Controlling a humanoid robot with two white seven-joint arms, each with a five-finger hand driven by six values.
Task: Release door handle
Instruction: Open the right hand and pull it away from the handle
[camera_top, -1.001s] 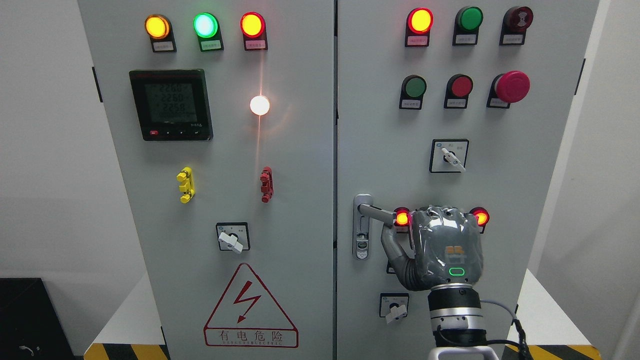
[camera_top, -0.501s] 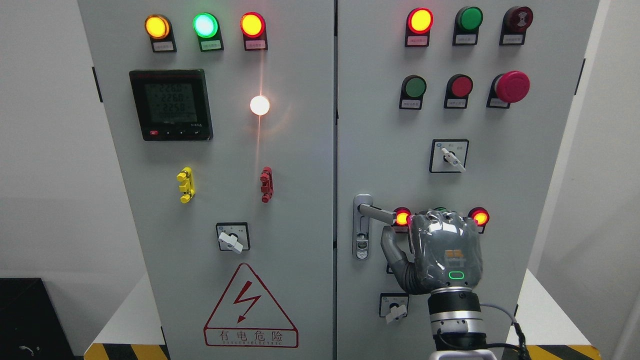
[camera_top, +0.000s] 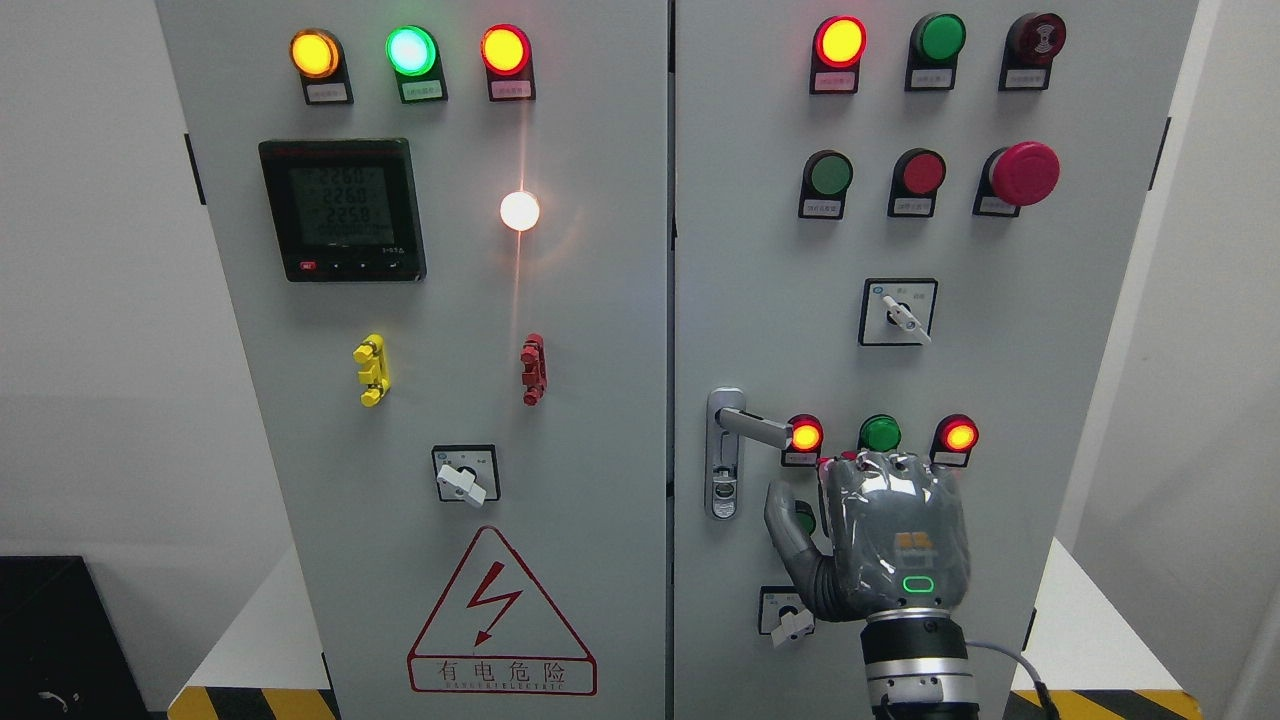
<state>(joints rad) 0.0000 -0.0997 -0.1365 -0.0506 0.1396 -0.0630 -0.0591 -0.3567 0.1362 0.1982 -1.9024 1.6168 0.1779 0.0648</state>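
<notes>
The silver lever door handle (camera_top: 756, 426) sticks out to the right from its lock plate (camera_top: 724, 470) on the right cabinet door (camera_top: 760, 250), and it lies level. My right hand (camera_top: 842, 492) hangs below and to the right of the lever, apart from it, with its grey back towards me. Its thumb (camera_top: 786, 520) is spread to the left and it holds nothing. The hand covers part of a small switch label beneath the lamps. My left arm does not show.
Red lamps (camera_top: 806, 436) (camera_top: 960, 436) and a green lamp (camera_top: 880, 434) sit just above the hand. A rotary switch (camera_top: 790, 612) is at its lower left, another (camera_top: 900, 312) higher up. The left door (camera_top: 590, 330) carries a meter, lamps and a warning triangle.
My right hand has dropped down and away from the lever's end, uncovering the green lamp. The handle and the door have stayed in place.
</notes>
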